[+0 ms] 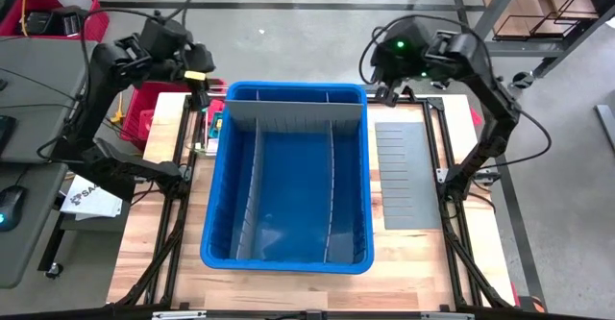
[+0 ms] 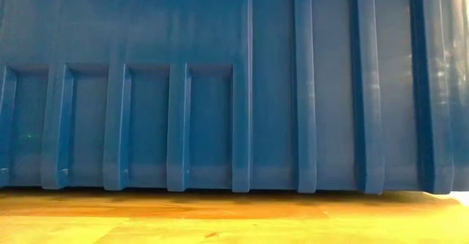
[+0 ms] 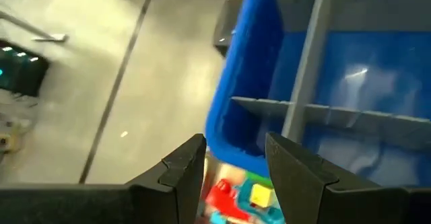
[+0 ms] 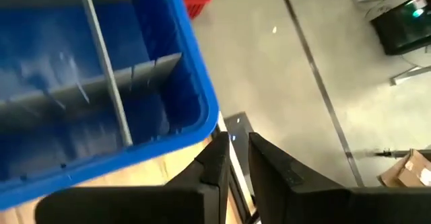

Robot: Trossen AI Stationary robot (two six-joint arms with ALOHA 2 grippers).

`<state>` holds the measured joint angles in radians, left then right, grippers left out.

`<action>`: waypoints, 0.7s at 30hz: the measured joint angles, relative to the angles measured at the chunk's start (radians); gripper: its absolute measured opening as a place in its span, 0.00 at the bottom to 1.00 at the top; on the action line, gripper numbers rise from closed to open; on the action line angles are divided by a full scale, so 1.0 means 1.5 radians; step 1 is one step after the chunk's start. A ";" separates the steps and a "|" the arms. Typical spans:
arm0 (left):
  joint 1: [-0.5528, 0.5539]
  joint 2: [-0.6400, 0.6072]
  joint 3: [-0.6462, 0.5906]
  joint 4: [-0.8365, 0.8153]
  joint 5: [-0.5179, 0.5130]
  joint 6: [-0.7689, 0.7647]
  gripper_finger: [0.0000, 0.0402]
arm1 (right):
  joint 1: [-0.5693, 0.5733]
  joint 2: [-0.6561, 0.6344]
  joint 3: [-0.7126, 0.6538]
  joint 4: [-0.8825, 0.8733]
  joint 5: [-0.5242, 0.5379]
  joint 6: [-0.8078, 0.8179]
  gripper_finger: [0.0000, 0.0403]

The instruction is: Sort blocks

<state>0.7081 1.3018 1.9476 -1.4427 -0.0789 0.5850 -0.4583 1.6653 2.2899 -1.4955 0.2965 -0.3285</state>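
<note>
Fingers of my left hand (image 3: 234, 173) are standing parted right over the blocks (image 3: 236, 196).

I'm hovering that hand empty at the blue bin's (image 1: 288, 259) far-left outside corner; red, yellow and green blocks are showing directly below, between the fingertips, so a straight descent looks right. I'm moving my right hand (image 4: 234, 158) by the far-right corner, fingers slightly apart, holding nothing, well apart from the blocks. Left arm is clearly nearer. Long axis I cannot tell; irregular shapes.
</note>
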 joint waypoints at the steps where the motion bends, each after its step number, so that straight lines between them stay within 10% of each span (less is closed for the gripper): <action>1: -0.006 0.000 0.000 -0.003 0.011 -0.004 0.38 | 0.000 0.000 0.012 0.000 -0.003 0.010 0.11; 12: -0.173 0.019 -0.004 -0.011 0.145 -0.124 0.29 | 0.058 -0.005 -0.018 0.015 -0.274 0.139 0.05; 16: -0.289 0.027 -0.011 -0.020 0.064 -0.166 0.06 | 0.144 -0.005 -0.102 0.056 -0.272 0.144 0.01; 21: -0.395 0.018 -0.110 -0.061 -0.028 -0.278 0.01 | 0.231 -0.003 -0.210 0.088 -0.250 0.156 0.00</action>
<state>0.1158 1.3285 1.7819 -1.5335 -0.1215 0.1676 -0.1112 1.6608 1.9743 -1.3638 -0.0786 -0.0944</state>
